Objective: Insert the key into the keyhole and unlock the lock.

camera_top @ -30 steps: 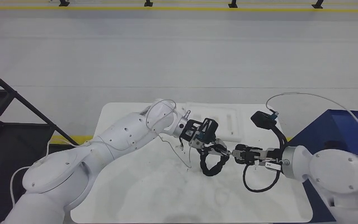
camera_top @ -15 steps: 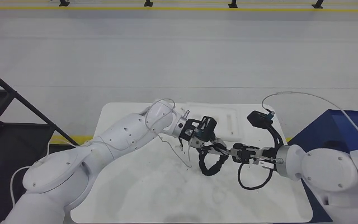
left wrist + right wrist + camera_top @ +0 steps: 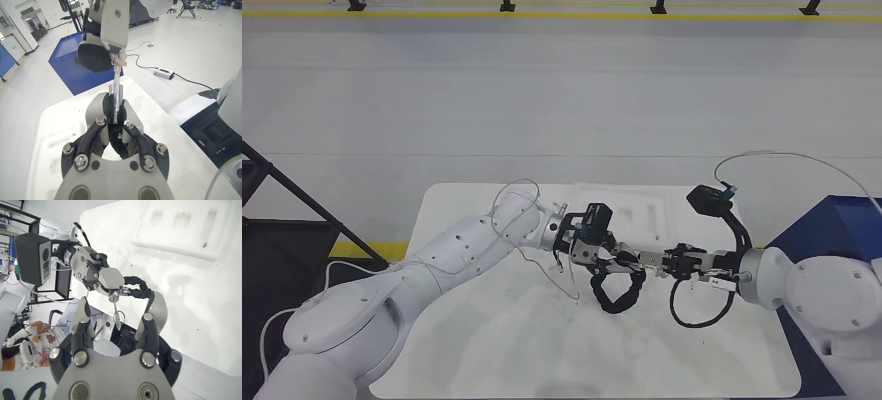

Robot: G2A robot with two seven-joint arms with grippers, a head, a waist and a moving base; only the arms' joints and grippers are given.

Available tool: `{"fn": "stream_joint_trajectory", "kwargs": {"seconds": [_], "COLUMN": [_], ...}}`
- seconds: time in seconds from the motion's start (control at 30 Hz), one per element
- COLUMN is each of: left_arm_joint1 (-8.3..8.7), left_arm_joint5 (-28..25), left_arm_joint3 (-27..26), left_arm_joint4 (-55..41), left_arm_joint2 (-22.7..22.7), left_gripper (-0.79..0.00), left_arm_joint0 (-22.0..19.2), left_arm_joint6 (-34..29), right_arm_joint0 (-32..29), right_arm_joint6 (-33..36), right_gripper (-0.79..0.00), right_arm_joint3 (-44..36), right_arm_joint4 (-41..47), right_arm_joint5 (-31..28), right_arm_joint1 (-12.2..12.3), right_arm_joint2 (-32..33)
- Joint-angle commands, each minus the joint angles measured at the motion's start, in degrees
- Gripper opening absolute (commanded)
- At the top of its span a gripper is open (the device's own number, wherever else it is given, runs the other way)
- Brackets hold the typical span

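Key (image 3: 115, 308) sits in the keyhole (image 3: 112, 298) of the lock (image 3: 116, 98) our left hand (image 3: 115, 106) clamps above the worktop (image 3: 492, 330), our right hand (image 3: 120, 298) gaping at its 3 o'clock; we judge an off-centre pinch could skew it.

no readable text or numbers anywhere

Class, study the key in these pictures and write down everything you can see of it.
The key is slim, silvery metal with a patterned head; a thin wire ring passes through the head. Its blade is pushed into the keyhole of the chrome lock cylinder, which the left claw grips. The key juts out toward the right claw, whose fingers stand open either side of its head.
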Motion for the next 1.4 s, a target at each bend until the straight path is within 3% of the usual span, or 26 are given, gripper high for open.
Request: {"fn": "stream_joint_trajectory", "kwargs": {"seconds": [0.0,0.1,0.2,0.3,0.5,0.87,1.1,1.37], "left_arm_joint1": [0.35,0.93,1.43,1.76,2.08,3.75,4.37,4.13], "left_arm_joint5": [0.01,0.01,0.01,0.01,0.01,0.01,0.01,0.01], "left_arm_joint3": [0.65,1.24,1.07,1.09,-0.65,-5.09,-5.72,-6.58], "left_arm_joint4": [-1.15,-3.82,-6.48,-8.42,-14.84,-30.73,-44.55,-52.54], "left_arm_joint2": [0.35,1.29,1.43,1.43,1.43,1.43,1.43,1.43], "left_gripper": [-0.785,-0.785,-0.785,-0.785,-0.785,-0.785,-0.785,-0.785], "left_arm_joint0": [-0.24,-0.69,-0.24,0.24,0.95,0.04,-0.85,-2.01], "left_arm_joint6": [0.01,0.01,0.01,-1.74,-8.84,-27.71,-42.65,-50.51], "right_arm_joint0": [0.18,0.04,-1.17,-2.31,-5.47,-6.10,-5.83,-6.78], "right_arm_joint6": [0.57,1.12,1.56,0.19,-0.93,-1.90,-2.46,-4.71], "right_gripper": [0.000,0.000,0.000,0.000,0.000,0.000,0.000,0.000], "right_arm_joint3": [0.21,0.75,1.09,1.83,3.39,3.80,1.40,-2.80], "right_arm_joint4": [-1.11,-2.90,-11.94,-12.87,-12.15,-11.27,-19.64,-24.70], "right_arm_joint5": [-4.24,-11.50,-19.54,-27.14,-36.89,-37.26,-42.98,-45.16], "right_arm_joint1": [0.12,0.31,0.84,0.93,1.22,1.14,1.21,0.92], "right_arm_joint2": [0.01,0.05,-0.80,-0.70,0.81,0.72,-0.16,-2.15]}}
